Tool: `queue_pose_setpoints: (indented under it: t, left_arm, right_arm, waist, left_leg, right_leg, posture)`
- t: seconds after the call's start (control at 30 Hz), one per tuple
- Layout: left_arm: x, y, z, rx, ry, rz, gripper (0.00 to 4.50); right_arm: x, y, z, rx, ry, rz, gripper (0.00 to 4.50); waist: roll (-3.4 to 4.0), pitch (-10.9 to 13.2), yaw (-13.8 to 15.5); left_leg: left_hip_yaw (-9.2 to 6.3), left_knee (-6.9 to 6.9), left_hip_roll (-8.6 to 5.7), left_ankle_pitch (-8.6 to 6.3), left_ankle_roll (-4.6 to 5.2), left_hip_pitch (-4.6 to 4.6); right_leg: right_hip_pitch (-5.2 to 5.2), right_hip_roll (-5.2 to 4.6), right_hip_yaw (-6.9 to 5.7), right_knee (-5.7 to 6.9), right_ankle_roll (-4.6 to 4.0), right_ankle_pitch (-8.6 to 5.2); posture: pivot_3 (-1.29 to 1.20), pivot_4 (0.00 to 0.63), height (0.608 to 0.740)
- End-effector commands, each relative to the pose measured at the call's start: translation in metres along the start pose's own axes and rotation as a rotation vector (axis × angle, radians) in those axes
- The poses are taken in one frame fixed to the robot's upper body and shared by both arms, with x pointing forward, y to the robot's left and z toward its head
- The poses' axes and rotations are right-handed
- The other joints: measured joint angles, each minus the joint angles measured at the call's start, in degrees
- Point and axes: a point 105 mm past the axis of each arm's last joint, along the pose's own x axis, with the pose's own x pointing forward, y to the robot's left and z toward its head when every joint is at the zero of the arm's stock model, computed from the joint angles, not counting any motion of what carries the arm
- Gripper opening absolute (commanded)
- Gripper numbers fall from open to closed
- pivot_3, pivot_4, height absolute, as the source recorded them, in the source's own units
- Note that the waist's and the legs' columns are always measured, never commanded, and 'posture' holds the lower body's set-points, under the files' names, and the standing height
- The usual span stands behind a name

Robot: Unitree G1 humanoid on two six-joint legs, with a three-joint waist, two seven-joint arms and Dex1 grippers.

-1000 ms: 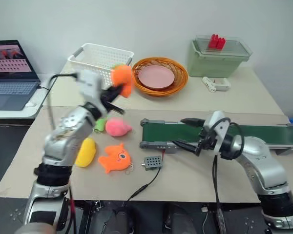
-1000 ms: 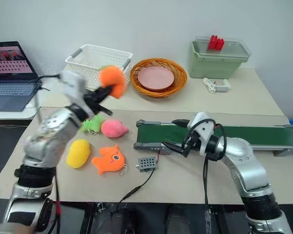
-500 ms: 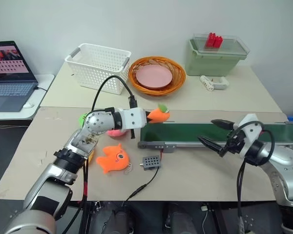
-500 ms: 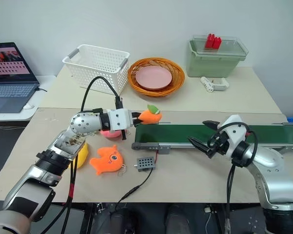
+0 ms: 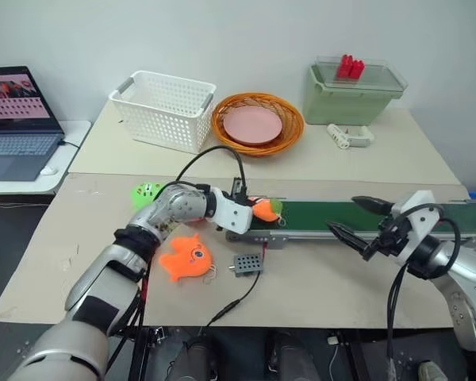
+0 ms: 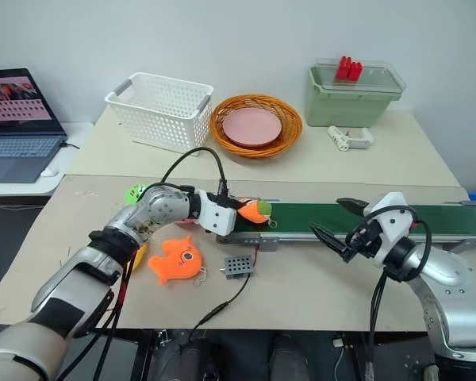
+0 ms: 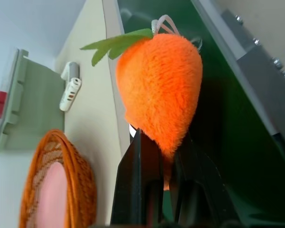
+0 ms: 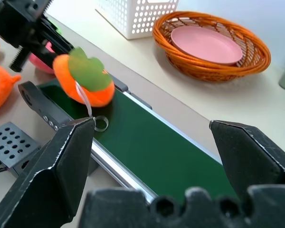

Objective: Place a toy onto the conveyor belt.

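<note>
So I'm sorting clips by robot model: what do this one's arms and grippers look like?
Both arms have silver-grey shells with black joints. A loose black cable loops over the left arm, and another hangs from the right. The left gripper sits on a white block, the right gripper on a white rounded wrist. Each has two black, wedge-shaped fingers. No markings are readable.

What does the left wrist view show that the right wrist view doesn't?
Left wrist view alone: the left gripper shut on the toy, seen close up, plus most of the green bin and a white clip. Right wrist view alone: the open right gripper, the white basket, the fish and a grey box. Both: the toy over the belt, and the orange basket with its pink plate.
</note>
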Motion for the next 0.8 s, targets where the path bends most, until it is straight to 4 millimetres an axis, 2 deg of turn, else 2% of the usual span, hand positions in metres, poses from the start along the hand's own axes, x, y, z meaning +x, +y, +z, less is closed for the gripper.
queue_pose_setpoints:
  t: [0.03, 0.3, 0.33, 0.57, 0.8]
  left_arm:
    - [-0.001, -0.001, -0.009, 0.042, 0.037, -0.017, 0.11]
    - [-0.001, -0.007, -0.010, 0.024, 0.026, -0.037, 0.11]
    - [-0.001, -0.008, -0.009, 0.023, 0.021, -0.040, 0.78]
    - [-0.001, -0.006, -0.004, -0.019, -0.010, -0.024, 3.16]
    - [-0.010, 0.004, -0.001, -0.093, -0.030, 0.005, 3.16]
  right_arm:
    - [-0.002, 0.004, 0.014, -0.004, -0.045, 0.007, 4.50]
    - [-0.001, 0.004, 0.014, 0.006, -0.048, 0.008, 4.50]
    - [-0.001, 0.004, 0.015, 0.005, -0.049, 0.008, 4.50]
    - [0.002, 0.004, 0.015, 0.005, -0.050, 0.016, 4.50]
    - [0.004, 0.003, 0.013, 0.008, -0.051, 0.022, 4.50]
  waist:
    - [0.00, 0.00, -0.11]
    - [0.00, 0.00, -0.36]
    - [0.00, 0.00, -0.37]
    - [0.01, 0.00, -0.38]
    - [0.01, 0.00, -0.40]
  left_leg:
    - [-0.01, 0.02, 0.00, 0.00, 0.01, 0.00]
    - [0.01, 0.10, 0.00, -0.04, 0.07, 0.00]
    - [0.01, 0.11, 0.00, -0.04, 0.08, 0.00]
    - [0.01, 0.13, -0.01, -0.06, 0.10, 0.01]
    - [0.01, 0.14, -0.01, -0.06, 0.10, -0.01]
  right_leg:
    - [0.00, 0.00, 0.00, 0.01, 0.01, 0.00]
    - [0.03, -0.06, 0.00, 0.02, 0.06, 0.04]
    - [0.03, -0.06, 0.00, 0.02, 0.06, 0.04]
    - [0.04, -0.06, 0.00, 0.02, 0.07, 0.05]
    - [0.02, -0.06, -0.01, 0.04, 0.07, 0.05]
  posture:
    - [0.00, 0.150, 0.740]
    - [0.00, 0.150, 0.740]
    - [0.00, 0.150, 0.740]
    - [0.00, 0.150, 0.740]
    - [0.00, 0.150, 0.740]
